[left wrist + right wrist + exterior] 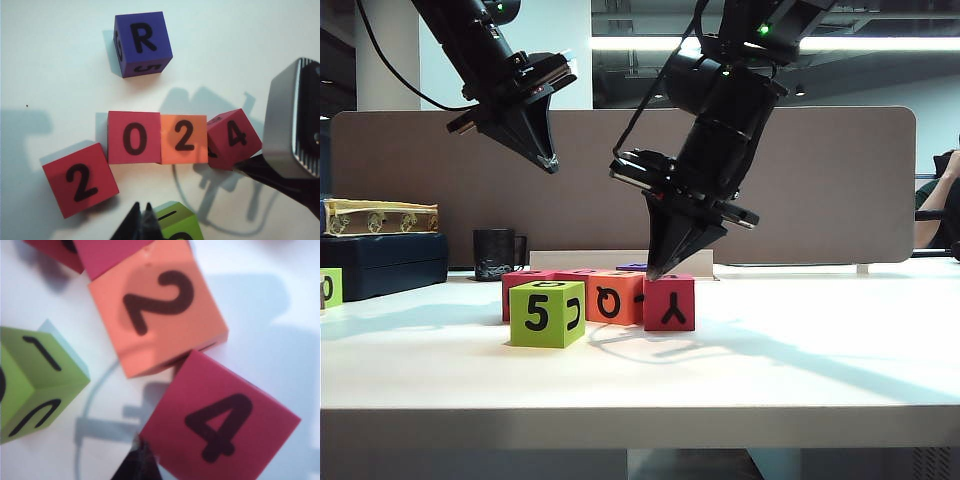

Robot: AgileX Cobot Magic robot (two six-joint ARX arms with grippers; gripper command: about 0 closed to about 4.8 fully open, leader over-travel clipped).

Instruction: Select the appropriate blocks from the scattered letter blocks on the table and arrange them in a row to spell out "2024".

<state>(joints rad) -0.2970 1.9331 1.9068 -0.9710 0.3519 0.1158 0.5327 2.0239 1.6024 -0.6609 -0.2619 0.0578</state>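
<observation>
Right end effector (655, 272), closed, touched the pink 4 block (233, 137).
Left end effector (551, 163), closed and empty, hovered at ten o'clock above the worktop (800, 350).

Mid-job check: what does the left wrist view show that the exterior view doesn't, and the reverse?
Only left wrist: top faces reading 2, 0, 2, 4, first and last cubes skewed; purple R cube.
Only exterior: shut left gripper raised high; mug; box.
Both: shut right gripper at the 4 cube, green cube, white table.
</observation>
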